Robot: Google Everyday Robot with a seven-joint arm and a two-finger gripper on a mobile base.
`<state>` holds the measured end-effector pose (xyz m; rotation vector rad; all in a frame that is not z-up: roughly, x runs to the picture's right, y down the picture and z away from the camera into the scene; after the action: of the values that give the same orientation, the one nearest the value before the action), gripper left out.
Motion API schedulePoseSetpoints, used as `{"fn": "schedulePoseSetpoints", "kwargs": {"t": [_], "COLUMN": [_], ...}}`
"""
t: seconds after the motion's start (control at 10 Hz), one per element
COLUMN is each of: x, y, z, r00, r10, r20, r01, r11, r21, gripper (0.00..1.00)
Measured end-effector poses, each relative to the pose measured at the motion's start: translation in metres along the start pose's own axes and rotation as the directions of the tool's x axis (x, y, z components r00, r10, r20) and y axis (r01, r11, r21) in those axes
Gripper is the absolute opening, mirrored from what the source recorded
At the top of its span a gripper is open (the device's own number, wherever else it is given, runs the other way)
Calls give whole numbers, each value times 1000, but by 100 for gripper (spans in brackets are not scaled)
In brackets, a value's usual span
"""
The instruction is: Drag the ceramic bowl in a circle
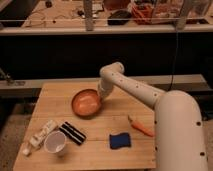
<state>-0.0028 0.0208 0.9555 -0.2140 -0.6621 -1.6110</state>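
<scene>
The ceramic bowl is round, shallow, glossy orange-brown with a darker rim. It sits on the wooden table left of centre. My white arm reaches in from the lower right and bends down to the bowl. My gripper is at the bowl's right rim, touching or just over it. The fingertips are hidden behind the wrist and the rim.
A white cup stands at the front left. A white packet lies beside it. A black striped object, a blue sponge and an orange carrot-like piece lie along the front. A cluttered bench stands behind.
</scene>
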Motion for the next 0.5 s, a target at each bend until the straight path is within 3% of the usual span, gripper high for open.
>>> {"fn": "schedulePoseSetpoints", "kwargs": {"t": [0.2, 0.5], "x": [10, -11], "y": [31, 105], "z": [1, -10], "r00": [997, 980], "r10": [71, 198], "r20": [-2, -8], "r01": [-71, -198], "r11": [997, 980], "r21": [-6, -26], "gripper": [0, 0]}}
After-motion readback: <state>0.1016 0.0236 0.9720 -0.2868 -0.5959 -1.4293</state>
